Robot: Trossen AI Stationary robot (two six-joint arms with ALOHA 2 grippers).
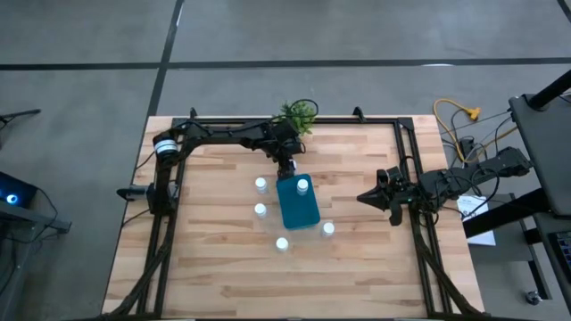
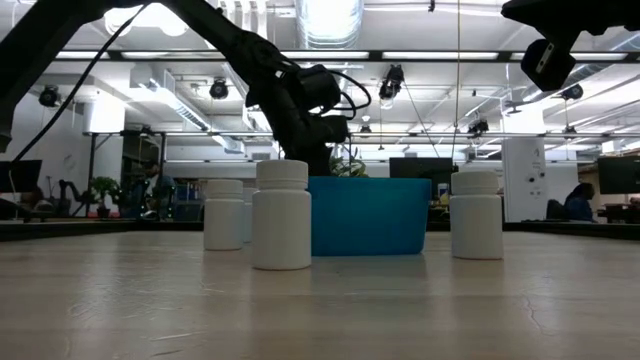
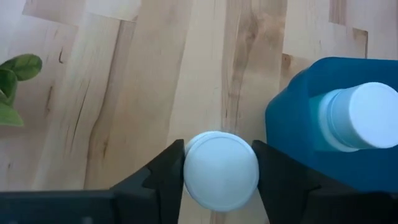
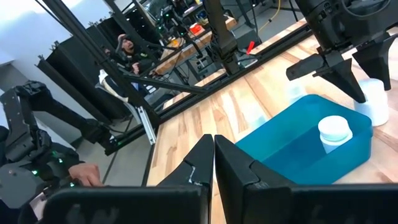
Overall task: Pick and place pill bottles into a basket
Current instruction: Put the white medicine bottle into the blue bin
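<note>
My left gripper [image 3: 219, 154] hangs by the far end of the teal basket [image 1: 298, 207], slanting down, shut on a white pill bottle [image 3: 221, 173]; in the high view the gripper [image 1: 285, 170] covers that bottle. One bottle [image 1: 302, 185] stands inside the basket. More bottles stand on the wood: two to the basket's left [image 1: 260, 185] [image 1: 260, 210], one near its front [image 1: 282, 242] and one at its right front corner [image 1: 328, 229]. My right gripper [image 4: 214, 148] is shut and holds nothing, at the table's right side [image 1: 368, 196]. My left gripper pinches the bottle's round cap [image 3: 188, 167] between its two fingers [image 3: 166, 177], one on each side. The fingers come slanting down from the far side. In the right wrist view the bottle [image 4: 375, 94] stands upright just outside the basket's far end; its foot is hidden.
A small green potted plant [image 1: 297, 114] stands at the far edge behind the left arm. A black frame [image 1: 410, 160] rims the table's sides. In the low view, bottles [image 2: 281, 215] [image 2: 476, 213] stand in front of the basket [image 2: 368, 215]. A person shows beyond the table [image 4: 127, 46].
</note>
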